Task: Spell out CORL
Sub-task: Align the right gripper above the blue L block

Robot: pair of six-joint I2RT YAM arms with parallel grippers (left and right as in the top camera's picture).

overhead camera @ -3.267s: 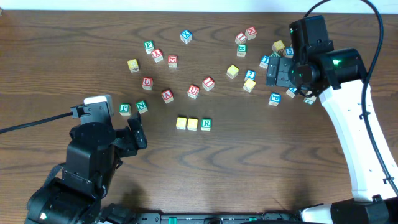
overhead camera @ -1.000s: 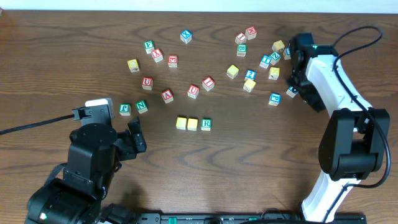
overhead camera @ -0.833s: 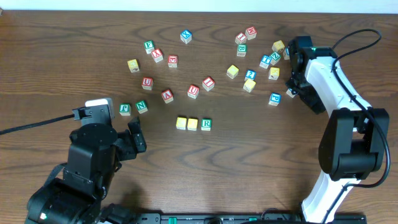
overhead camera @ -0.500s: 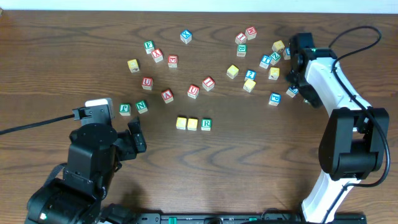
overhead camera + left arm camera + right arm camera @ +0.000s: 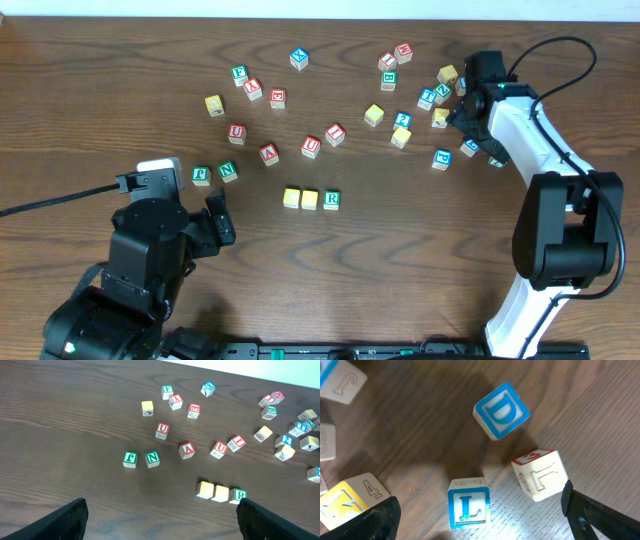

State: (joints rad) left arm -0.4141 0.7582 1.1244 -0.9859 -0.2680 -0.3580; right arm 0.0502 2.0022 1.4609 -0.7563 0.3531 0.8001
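Two yellow cubes [image 5: 291, 198] [image 5: 310, 199] and the green R cube [image 5: 331, 200] stand in a row at mid-table. They also show in the left wrist view, yellow [image 5: 205, 489] and R [image 5: 239, 495]. The blue L cube [image 5: 468, 506] lies on the table between the open fingers of my right gripper [image 5: 482, 532], which does not touch it. In the overhead view my right gripper [image 5: 466, 128] hovers over the far-right cluster, and I cannot pick out the L there. My left gripper [image 5: 162, 527] is open and empty near the front left [image 5: 218, 220].
Beside the L lie a blue D cube [image 5: 500, 410], a red-lettered cube [image 5: 540, 474] and a yellow-faced cube [image 5: 350, 500]. Many loose red, green, blue and yellow cubes are scattered across the far half, such as A [image 5: 269, 153] and N [image 5: 228, 171].
My right arm has swung in over the far-right cube cluster, and in the last second its gripper has shifted slightly. The cubes and the left arm have not moved.
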